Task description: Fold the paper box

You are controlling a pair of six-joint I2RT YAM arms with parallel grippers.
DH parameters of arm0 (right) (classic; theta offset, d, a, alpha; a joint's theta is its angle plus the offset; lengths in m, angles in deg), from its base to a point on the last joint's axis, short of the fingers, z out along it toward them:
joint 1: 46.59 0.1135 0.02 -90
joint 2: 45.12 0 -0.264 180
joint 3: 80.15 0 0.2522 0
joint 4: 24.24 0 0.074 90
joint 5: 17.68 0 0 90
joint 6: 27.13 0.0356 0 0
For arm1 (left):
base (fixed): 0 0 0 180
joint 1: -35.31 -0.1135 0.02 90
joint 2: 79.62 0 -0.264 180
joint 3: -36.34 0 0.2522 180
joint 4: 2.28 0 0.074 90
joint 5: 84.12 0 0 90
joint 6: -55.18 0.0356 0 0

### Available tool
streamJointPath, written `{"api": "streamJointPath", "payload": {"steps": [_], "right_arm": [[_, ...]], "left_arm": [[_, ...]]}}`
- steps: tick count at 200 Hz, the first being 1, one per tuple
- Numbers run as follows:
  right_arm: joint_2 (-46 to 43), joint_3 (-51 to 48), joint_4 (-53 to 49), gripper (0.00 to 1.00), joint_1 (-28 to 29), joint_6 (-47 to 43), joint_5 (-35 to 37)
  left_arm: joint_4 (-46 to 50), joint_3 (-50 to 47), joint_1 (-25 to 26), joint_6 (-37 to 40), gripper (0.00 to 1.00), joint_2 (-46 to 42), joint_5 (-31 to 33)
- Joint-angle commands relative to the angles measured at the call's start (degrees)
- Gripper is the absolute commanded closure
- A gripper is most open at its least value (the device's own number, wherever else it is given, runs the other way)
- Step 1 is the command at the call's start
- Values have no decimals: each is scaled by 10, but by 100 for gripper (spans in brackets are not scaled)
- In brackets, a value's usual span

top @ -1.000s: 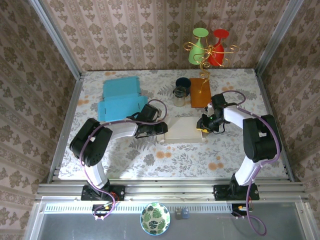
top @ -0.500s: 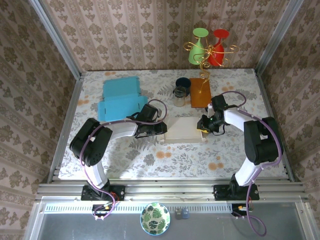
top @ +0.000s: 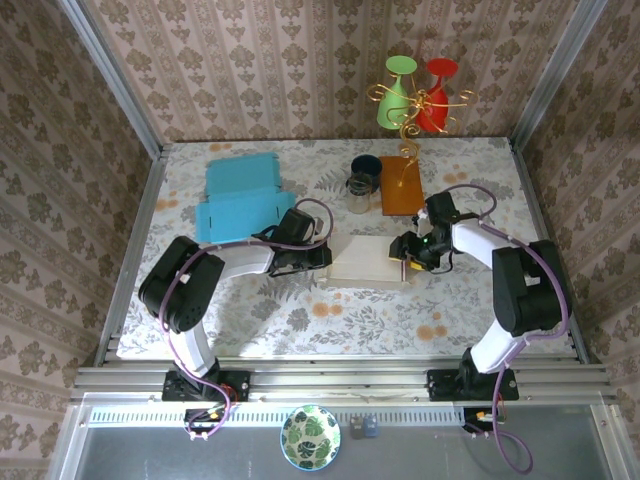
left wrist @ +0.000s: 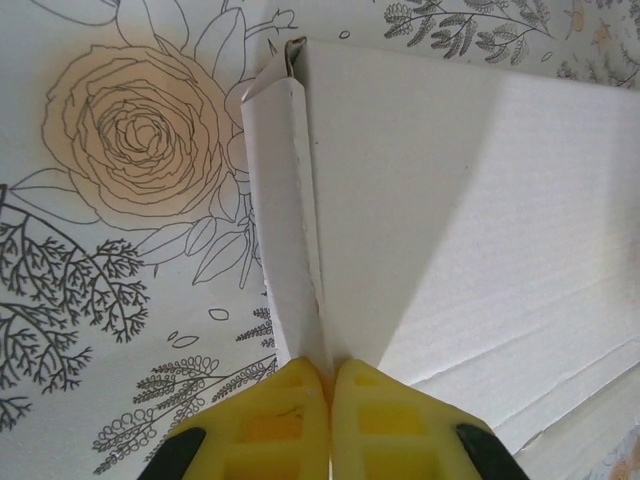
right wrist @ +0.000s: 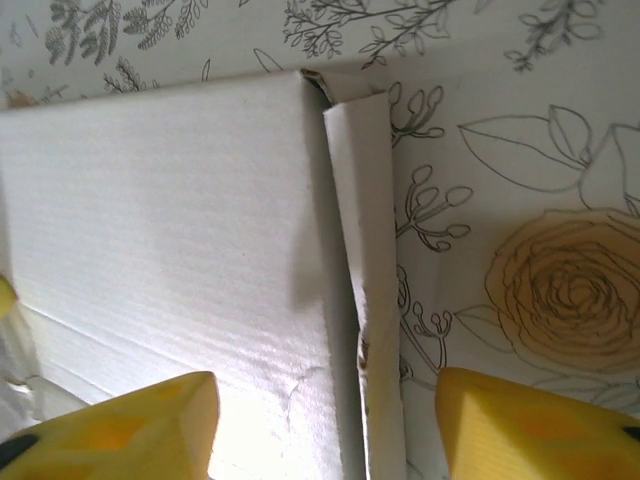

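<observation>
Paper box pinched at one end, free at the other.
Floral table: the white paper box lies flat near its centre, with narrow side flaps at its 9 and 3 o'clock ends. Blue flat boxes sit together at 10 o'clock. Left gripper is at the box's 9 o'clock edge, clenched tight on the flap's fold. Right gripper is at the 3 o'clock edge, released, fingers wide astride that flap.
</observation>
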Motion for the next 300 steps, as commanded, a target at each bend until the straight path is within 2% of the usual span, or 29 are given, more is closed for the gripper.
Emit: {"api": "streamJointPath", "payload": {"steps": [1,21,86,140,183,197,218,251,300], "right_arm": [[-17,-4,20,29,-11,2,-43],[-4,3,17,24,-12,4,-64],[15,-31,90,24,-11,37,-163],[19,-49,151,28,4,76,-204],[20,-56,209,40,21,134,-223],[19,-53,213,43,21,144,-224],[17,-40,194,49,20,150,-219],[18,-27,182,58,13,193,-225],[8,-26,206,66,-2,307,-255]], "left_arm": [[16,-33,-9,11,100,8,4],[2,-46,-18,10,100,5,-5],[-40,-86,-44,-2,100,3,-17],[-74,-106,-56,-17,100,15,-29],[-85,-101,-57,-19,100,16,-32],[-92,-101,-57,-18,97,9,-31],[-112,-110,-56,-9,83,-18,-22],[-118,-121,-36,76,71,-109,28],[-125,-147,21,339,61,-226,47]]}}
